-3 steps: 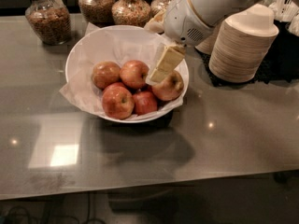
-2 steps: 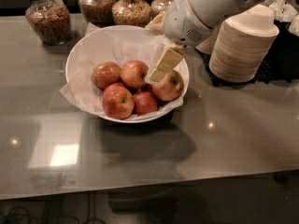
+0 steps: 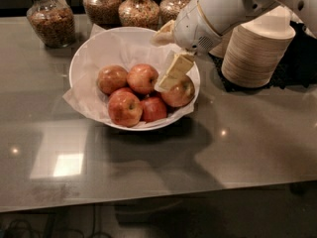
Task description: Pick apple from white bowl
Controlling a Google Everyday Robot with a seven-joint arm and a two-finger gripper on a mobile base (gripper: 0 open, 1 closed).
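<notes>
Camera view: gripper above white bowl, over the apple.
Its tip overlaps the apple's upper left edge; part open.

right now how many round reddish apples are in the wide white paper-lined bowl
5: back-left apple, back-middle apple, front-left apple, front-middle apple, right apple under the cream gripper; others may hide below.
</notes>
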